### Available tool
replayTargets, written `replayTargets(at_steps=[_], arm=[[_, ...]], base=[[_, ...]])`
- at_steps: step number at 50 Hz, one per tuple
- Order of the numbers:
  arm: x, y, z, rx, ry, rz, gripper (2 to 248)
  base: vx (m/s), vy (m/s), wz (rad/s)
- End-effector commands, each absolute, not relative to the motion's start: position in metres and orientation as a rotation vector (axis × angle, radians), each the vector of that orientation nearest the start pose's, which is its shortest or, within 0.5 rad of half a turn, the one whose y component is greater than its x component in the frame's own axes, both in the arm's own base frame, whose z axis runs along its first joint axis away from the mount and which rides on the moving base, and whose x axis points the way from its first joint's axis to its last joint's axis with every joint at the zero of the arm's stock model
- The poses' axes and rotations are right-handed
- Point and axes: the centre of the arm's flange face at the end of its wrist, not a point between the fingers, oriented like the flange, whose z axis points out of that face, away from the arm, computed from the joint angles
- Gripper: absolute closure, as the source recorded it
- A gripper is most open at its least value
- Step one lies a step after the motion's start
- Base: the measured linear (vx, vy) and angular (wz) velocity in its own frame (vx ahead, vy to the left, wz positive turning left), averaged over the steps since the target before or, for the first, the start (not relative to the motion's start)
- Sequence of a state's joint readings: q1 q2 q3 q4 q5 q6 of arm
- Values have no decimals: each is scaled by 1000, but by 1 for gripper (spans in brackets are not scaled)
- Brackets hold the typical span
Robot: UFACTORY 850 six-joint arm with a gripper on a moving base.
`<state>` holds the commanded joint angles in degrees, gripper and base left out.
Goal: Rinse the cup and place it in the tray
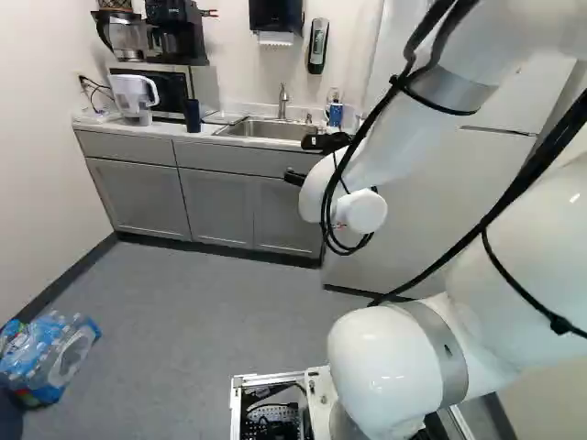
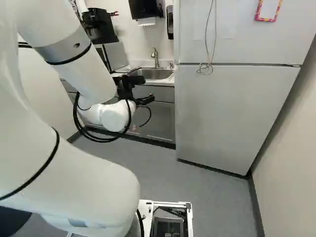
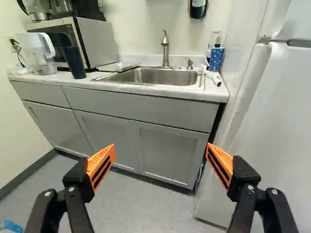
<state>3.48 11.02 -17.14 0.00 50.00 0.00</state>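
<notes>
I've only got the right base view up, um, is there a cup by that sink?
Observer: Yes, the wrist view shows a blue dotted cup on the counter between the sink and the fridge.
Operator: Is the gripper open?
Observer: Open, fingers wide apart in the wrist view, holding nothing.
Operator: Anything on the floor that I'm missing?
Observer: A pack of water bottles, at the lower left of the left base view.

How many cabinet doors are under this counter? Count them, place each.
3. One door is below the water pitcher; a middle door and the door nearest the refrigerator sit side by side under the sink. None looks hidden.
</notes>
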Motion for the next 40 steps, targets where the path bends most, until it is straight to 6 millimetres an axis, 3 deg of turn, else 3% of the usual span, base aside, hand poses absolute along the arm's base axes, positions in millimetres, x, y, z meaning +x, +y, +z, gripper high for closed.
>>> replayTargets(at_steps=[23,40], arm=[[381,27,446,-2378,-84,-1981,3],[388,27,461,-2374,-83,-1987,3]], base=[[0,0,0],[0,0,0]])
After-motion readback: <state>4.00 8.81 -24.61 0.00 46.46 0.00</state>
